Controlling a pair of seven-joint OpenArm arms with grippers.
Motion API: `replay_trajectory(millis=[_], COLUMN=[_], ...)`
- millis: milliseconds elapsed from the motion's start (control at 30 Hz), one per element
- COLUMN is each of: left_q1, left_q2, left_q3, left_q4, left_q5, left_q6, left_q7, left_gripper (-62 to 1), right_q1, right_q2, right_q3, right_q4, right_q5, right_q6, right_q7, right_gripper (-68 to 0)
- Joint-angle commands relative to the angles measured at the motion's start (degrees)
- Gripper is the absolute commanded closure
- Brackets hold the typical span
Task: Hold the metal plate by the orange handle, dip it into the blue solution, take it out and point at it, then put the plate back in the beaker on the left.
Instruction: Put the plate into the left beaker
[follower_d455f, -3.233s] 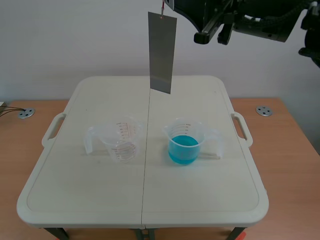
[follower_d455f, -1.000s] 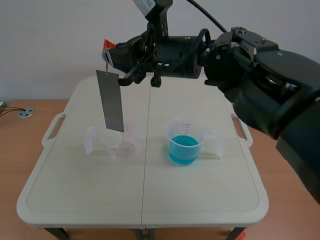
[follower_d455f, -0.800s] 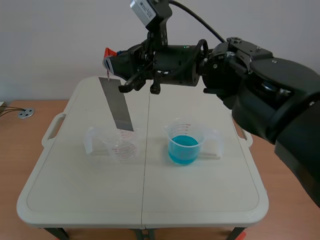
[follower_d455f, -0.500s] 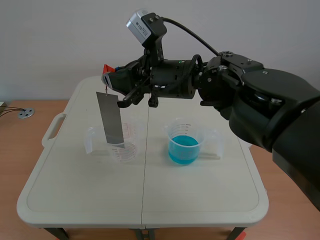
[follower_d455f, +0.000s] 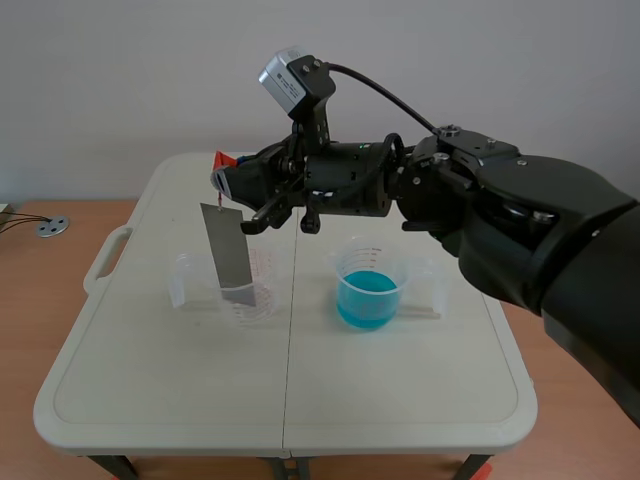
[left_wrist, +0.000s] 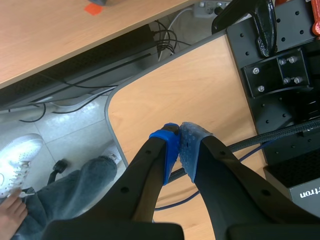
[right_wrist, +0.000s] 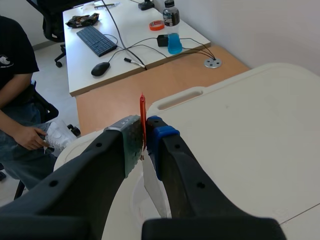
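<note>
My right gripper (follower_d455f: 222, 178) reaches in from the right, above the left side of the table, and is shut on the thin orange handle (right_wrist: 143, 118) of the metal plate (follower_d455f: 226, 250). The grey plate hangs slightly tilted, its lower end inside the clear empty beaker (follower_d455f: 243, 287) on the left. In the right wrist view the plate (right_wrist: 154, 189) drops from between my fingers into that beaker (right_wrist: 142, 204). The beaker of blue solution (follower_d455f: 368, 290) stands to the right, apart from the plate. My left gripper (left_wrist: 179, 148) is shut on nothing, off the table over a wooden desk.
The beakers stand on a white folding table (follower_d455f: 150, 370) with side handles. A person (right_wrist: 17, 95) sits at a desk with a keyboard (right_wrist: 97, 40) and a bottle (right_wrist: 172, 27) beyond the table. My right arm (follower_d455f: 500, 220) spans the table's right half.
My right gripper has come down and left from high above the table, carrying the plate from over the middle into the left beaker. The plate swung as it lowered.
</note>
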Motion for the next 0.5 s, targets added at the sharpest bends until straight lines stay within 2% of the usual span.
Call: replay_trajectory(millis=[0,133,200,267,300,367,400,467], left_q1=[0.13,0.13,0.13,0.13,0.13,0.13,0.13,0.13], left_q2=[-0.2,-0.2,-0.2,-0.22,-0.22,-0.2,-0.22,-0.22], left_q3=[0.09,0.09,0.09,0.09,0.09,0.09,0.09,0.09], left_q4=[0.35,0.26,0.13,0.13,0.13,0.13,0.13,0.13], left_q5=[-0.35,-0.35,-0.33,0.28,2.03,5.6,6.45,7.48], left_q6=[-0.13,-0.13,-0.13,-0.11,-0.11,-0.09,-0.07,0.09], left_q7=[-0.52,-0.52,-0.55,-0.57,-0.59,-1.14,-1.38,-1.86], left_gripper=[-2.7,-2.8,-7.0,-20.5,-31.3,-57.2,-62.3,-62.3], right_q1=[1.33,1.33,1.33,1.33,1.33,1.36,1.36,1.49], right_q2=[-0.17,-0.17,-0.17,-0.17,-0.17,-0.17,-0.17,-0.15], right_q3=[0.09,0.09,0.09,0.09,0.09,0.09,0.09,0.11], right_q4=[-0.28,-1.73,-2.32,-2.64,-2.69,-2.69,-2.69,-2.69], right_q5=[0.83,0.83,0.79,0.57,0.33,-0.07,-0.22,-0.33], right_q6=[0.87,0.87,0.87,0.87,0.87,0.87,0.87,0.87], right_q7=[1.11,1.33,1.29,1.29,1.29,1.29,1.29,1.27], right_gripper=[-1.5,-1.5,-1.5,-1.5,-1.5,-1.5,-1.5,-1.5])
